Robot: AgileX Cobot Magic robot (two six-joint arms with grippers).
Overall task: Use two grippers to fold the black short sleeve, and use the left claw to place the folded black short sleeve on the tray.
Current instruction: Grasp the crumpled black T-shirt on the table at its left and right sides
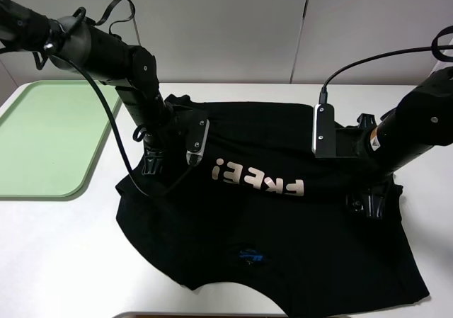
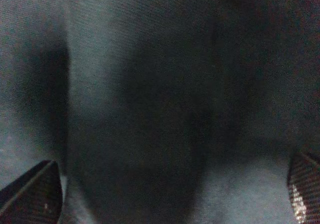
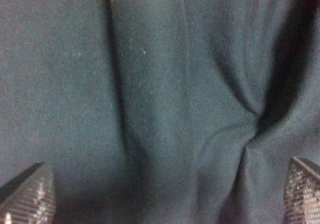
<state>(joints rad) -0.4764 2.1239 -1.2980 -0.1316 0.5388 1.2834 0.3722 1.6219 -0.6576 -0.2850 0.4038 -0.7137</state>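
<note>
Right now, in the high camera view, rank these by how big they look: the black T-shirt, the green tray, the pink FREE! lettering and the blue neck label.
1. black T-shirt, by far the largest.
2. pale green tray, cut off at the picture's edge but clearly second.
3. pink FREE! lettering.
4. blue neck label, the smallest.

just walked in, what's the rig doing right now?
Both arms are down over the black short sleeve, which lies spread on the white table with its lettering facing up. The left pincer and right pincer are open, one at each side of the shirt, and neither has clamped any cloth. The shirt is not yet on the green tray.
</note>
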